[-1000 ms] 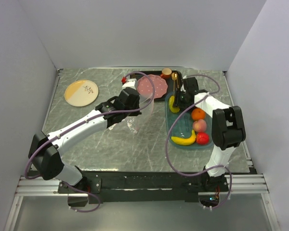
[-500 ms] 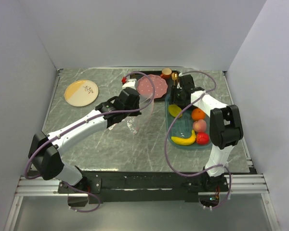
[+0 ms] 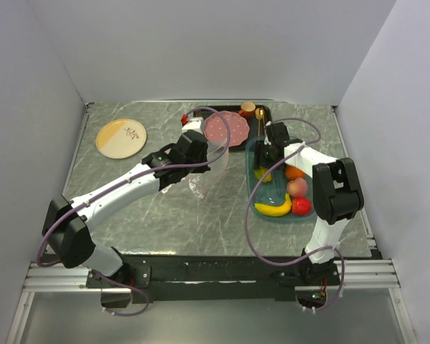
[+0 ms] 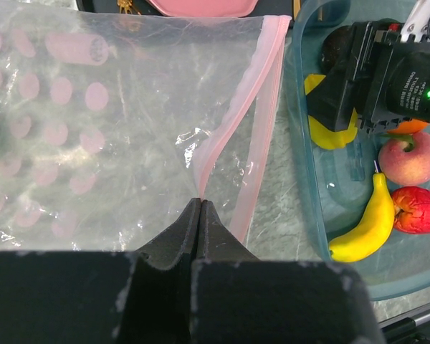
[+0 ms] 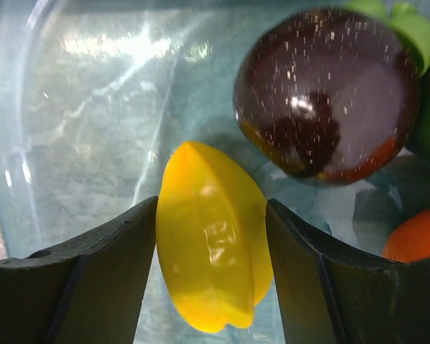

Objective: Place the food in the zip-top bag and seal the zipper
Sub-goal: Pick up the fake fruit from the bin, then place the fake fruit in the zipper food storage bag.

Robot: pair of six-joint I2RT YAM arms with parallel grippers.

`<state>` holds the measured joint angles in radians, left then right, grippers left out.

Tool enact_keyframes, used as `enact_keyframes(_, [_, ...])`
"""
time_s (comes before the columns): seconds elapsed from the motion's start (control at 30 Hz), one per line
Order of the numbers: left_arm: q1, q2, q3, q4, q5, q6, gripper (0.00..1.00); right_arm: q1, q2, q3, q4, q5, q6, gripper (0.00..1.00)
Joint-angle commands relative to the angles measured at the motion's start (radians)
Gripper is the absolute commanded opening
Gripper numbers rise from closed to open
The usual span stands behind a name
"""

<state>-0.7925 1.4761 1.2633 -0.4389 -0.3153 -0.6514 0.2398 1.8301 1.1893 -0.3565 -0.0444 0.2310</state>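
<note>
Two arms reach over a grey marbled table (image 3: 129,215). At the far left lies a cream and orange plate (image 3: 120,137), well apart from everything else. The left gripper (image 4: 201,204) is pinched fully closed on the zip-top bag (image 4: 115,129), its fingertips meeting where the zipper (image 4: 269,79) folds down to them. The bag is crinkled and clear, and its mouth edge runs up and away from the claw. The plastic is printed with pink dots, and the pink plate (image 3: 226,129) sits just behind the bag.

Right of the bag, just beside it, is the translucent blue oval tray (image 3: 252,188), which holds all the food. The right gripper (image 5: 211,204) is down in the tray's far end, its jaws standing apart with the yellow starfruit (image 5: 211,265) between them. Both fingers sit close against the starfruit's sides, and I cannot tell whether they press on it. A dark round fruit (image 5: 322,93) lies just beyond the starfruit, and the orange (image 5: 416,236) shows at the right edge. Nearer the arm bases lie the peach (image 3: 297,187), the strawberry (image 3: 301,206) and the banana (image 3: 272,208), close together.
</note>
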Motion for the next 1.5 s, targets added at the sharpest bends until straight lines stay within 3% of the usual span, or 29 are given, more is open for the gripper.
enact_keyframes(0.0, [0.004,-0.025,0.007,0.009,-0.001,-0.008,0.01,-0.004,-0.054,-0.014,0.021,-0.017,-0.001,0.67])
enact_keyframes(0.2, [0.004,-0.049,-0.015,0.014,-0.008,-0.011,0.01,-0.002,-0.046,-0.040,0.017,-0.015,0.027,0.58])
enact_keyframes(0.27, [0.004,-0.054,-0.018,0.017,-0.007,-0.013,0.01,-0.002,-0.045,-0.037,0.008,-0.025,0.027,0.43])
enact_keyframes(0.57, [0.004,-0.040,-0.004,0.014,-0.002,-0.008,0.01,-0.002,-0.150,-0.076,0.016,-0.035,0.068,0.00])
enact_keyframes(0.9, [0.004,-0.037,-0.004,0.020,0.008,-0.010,0.01,-0.007,-0.319,-0.068,-0.045,0.012,0.102,0.02])
enact_keyframes(1.07, [0.004,-0.033,0.007,0.019,0.004,-0.002,0.01,-0.005,-0.477,-0.112,0.013,-0.116,0.207,0.04])
enact_keyframes(1.13, [0.004,-0.030,0.005,0.023,0.007,-0.005,0.01,0.007,-0.531,-0.151,0.080,-0.234,0.257,0.05])
enact_keyframes(1.47, [0.004,0.033,0.093,0.034,0.047,-0.014,0.01,0.159,-0.557,-0.238,0.266,-0.402,0.464,0.07])
